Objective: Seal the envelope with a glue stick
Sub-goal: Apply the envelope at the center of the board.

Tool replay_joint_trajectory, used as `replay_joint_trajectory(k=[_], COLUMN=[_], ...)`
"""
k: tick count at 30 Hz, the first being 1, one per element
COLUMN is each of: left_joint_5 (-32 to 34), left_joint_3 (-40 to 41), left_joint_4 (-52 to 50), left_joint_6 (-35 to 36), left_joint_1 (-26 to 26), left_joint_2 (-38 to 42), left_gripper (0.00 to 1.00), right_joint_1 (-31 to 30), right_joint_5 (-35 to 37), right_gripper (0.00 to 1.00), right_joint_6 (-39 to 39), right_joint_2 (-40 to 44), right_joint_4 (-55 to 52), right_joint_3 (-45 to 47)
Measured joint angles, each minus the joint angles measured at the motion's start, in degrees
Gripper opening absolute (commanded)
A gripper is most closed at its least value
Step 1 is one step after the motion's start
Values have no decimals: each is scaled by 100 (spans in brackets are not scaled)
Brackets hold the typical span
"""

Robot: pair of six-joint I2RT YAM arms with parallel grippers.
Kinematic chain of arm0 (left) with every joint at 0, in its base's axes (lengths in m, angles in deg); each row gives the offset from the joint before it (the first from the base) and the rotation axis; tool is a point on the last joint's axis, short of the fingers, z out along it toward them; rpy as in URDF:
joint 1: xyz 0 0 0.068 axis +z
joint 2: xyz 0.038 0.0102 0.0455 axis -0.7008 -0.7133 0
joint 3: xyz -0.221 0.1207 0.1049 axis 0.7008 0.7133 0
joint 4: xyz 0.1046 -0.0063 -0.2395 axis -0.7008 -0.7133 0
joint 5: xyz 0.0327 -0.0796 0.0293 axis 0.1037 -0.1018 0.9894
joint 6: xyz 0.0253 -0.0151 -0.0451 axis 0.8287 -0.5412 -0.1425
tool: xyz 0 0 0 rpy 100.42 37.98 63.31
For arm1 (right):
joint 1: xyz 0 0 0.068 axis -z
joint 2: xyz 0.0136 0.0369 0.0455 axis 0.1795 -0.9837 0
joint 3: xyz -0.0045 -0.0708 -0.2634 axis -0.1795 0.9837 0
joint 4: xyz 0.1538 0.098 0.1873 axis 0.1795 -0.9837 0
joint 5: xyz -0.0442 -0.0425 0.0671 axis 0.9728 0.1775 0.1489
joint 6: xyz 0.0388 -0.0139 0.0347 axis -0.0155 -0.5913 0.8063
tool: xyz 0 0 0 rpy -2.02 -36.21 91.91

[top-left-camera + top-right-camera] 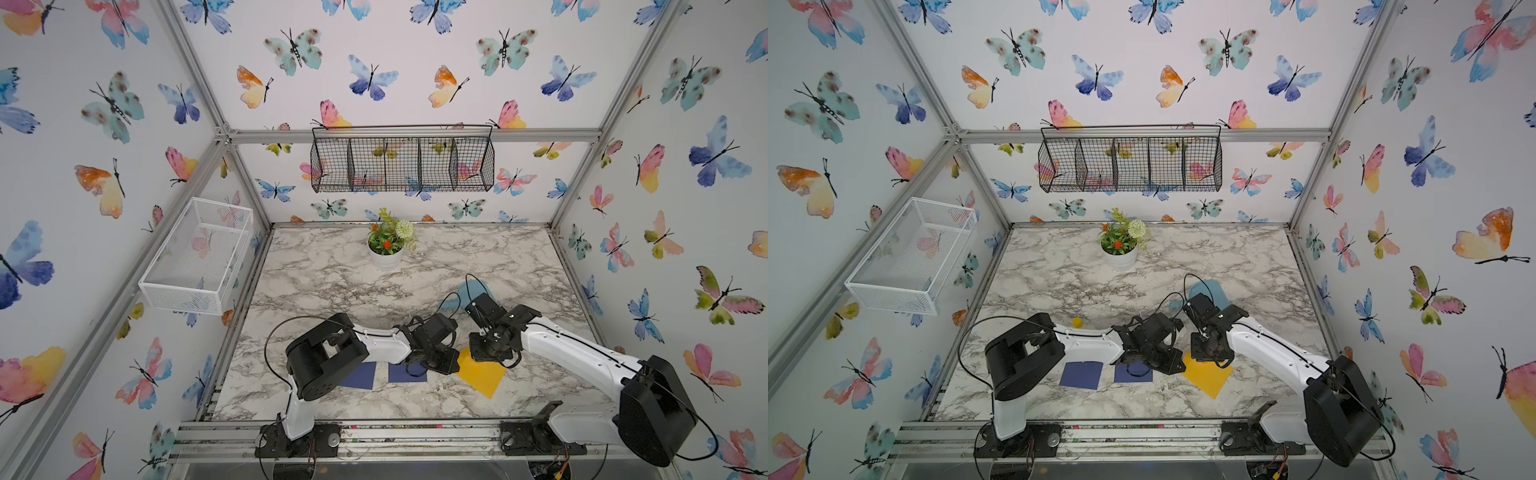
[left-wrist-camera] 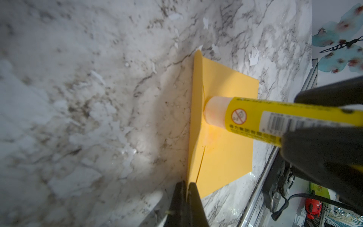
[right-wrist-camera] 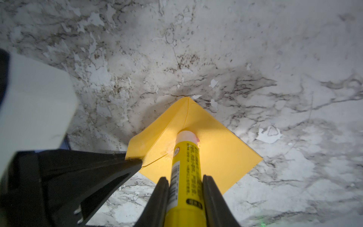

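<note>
Wrist views carry detail the top views lack. Right wrist view: right gripper clamped around the glue stick, one finger each side of the barrel by the barcode. The uncapped white tip presses on the yellow envelope just beside the flap fold. Left wrist view: left gripper fully closed, pinching the edge of the flap, which stands raised off the envelope body; the stick comes in tilted, tip touching the paper. In both top views the wrists cover the stick, its tip and both grips. Only part of the envelope shows there, at 4 o'clock from the centre of the marble table. A small yellow round piece at 9 o'clock shows in a top view only, just beyond the left forearm. Count: one glue stick; one yellow envelope; two dark blue squares at 6 to 7 o'clock, flat, side by side, not touching; one potted plant at 12 o'clock; one pale blue item at 2 o'clock, mostly hidden by the right arm; one black wire basket on the back wall; one white wire basket on the left wall; two arms.
</note>
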Motion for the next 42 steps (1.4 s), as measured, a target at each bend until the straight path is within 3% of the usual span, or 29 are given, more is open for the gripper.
replay_joint_trajectory(k=[31,42], left_joint_5=[22,114], left_joint_3=[0,39], left_joint_4=[-2,-125], left_joint_6=[4,50], left_joint_1=[-2,-2], left_joint_2=[2,87], left_gripper=[0,0], right_joint_1=[68,118], right_joint_5=[151,-483], right_gripper=[2,2], right_joint_6=[92,-157], right_joint_2=[-74,-162], right_joint_4=[-164,-114], right_joint_3=[-101,-131])
